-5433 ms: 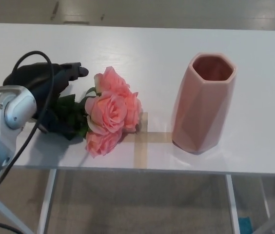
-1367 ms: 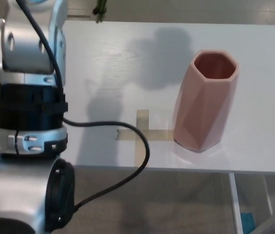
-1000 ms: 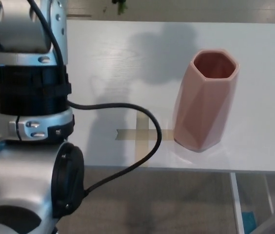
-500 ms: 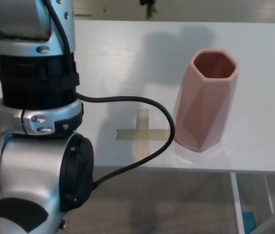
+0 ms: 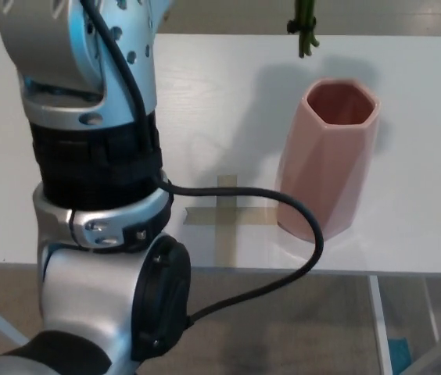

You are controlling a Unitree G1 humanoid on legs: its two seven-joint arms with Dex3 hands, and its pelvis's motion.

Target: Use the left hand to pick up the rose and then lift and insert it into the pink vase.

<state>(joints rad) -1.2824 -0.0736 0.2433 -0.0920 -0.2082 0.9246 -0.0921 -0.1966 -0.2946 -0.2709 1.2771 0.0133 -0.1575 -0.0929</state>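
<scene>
My left arm [image 5: 95, 180] rises tall through the foreground, its robot hand out of frame above, so I cannot tell its grip. The rose's green stem tip [image 5: 305, 31] dangles at the top edge, just left of the pink vase's [image 5: 328, 160] mouth. The vase stands upright on the white tabletop [image 5: 424, 117] beside a tape cross [image 5: 224, 212].

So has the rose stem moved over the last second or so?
Yes. The green stem end has shifted toward the robot's right along the top edge and now hangs just up-left of the pink vase mouth.

Bright, even light; soft shadow on table [image 5: 205, 94].
</scene>
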